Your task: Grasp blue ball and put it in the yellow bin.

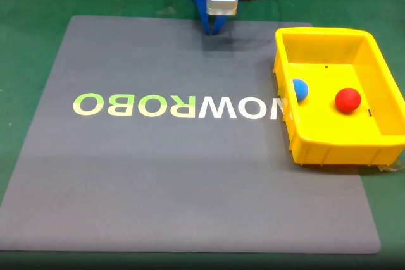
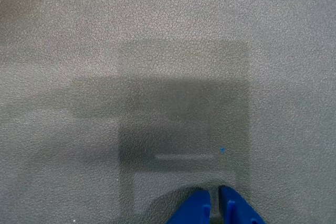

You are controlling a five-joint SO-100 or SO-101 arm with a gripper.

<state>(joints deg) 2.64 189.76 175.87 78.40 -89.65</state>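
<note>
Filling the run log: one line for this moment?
blue ball: in yellow bin | red ball: in bin | gripper: shut, empty, over mat

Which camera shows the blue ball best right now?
The fixed view: the blue ball lies in the yellow bin by its left wall, partly hidden. The wrist view gives just grey mat and the hand's tips.
</note>
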